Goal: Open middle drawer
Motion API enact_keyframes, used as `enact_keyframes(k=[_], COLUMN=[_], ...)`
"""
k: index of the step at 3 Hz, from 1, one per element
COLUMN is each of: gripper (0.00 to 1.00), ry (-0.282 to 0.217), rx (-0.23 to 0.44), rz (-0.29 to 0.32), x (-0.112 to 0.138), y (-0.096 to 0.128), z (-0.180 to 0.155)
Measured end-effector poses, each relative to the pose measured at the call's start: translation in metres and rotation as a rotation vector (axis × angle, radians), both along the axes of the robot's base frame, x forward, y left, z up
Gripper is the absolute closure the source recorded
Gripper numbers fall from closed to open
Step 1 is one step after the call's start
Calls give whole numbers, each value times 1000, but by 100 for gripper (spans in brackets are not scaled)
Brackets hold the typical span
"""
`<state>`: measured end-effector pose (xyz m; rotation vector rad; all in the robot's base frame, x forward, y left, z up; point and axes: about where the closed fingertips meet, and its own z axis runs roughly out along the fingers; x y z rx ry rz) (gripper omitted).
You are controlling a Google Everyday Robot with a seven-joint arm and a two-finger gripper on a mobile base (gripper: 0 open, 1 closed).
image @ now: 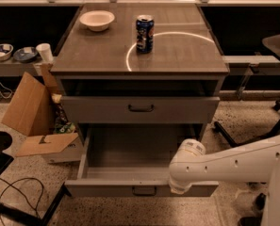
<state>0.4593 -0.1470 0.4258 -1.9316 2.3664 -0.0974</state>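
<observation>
The middle drawer (pixel 135 149) is pulled far out from the grey cabinet. Its plain grey inside is bare, and its flat front panel carries a small dark bar handle (pixel 144 190). My white arm reaches in from the right. Its rounded wrist rests over the right end of the drawer's front panel. My gripper (pixel 179 188) points down there, to the right of the handle, mostly hidden by the wrist. The drawer above (pixel 140 108), with its own dark handle, stands slightly out under the tabletop.
On the cabinet top (pixel 177 55) stand a blue soda can (pixel 144 34) and a white bowl (pixel 97 20). An open cardboard box (pixel 36 121) sits on the floor at the left. Cables (pixel 17 197) lie at the lower left. A black stand leg (pixel 234 135) is at the right.
</observation>
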Motion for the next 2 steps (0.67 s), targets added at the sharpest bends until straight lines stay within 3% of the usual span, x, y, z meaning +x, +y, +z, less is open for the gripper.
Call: enact_keyframes(k=[1,2], gripper=[100,100], ry=[24,25], rx=[-5,-5], rz=[-24,-24], x=[-16,-16], y=[-5,-5], z=[-1,-1])
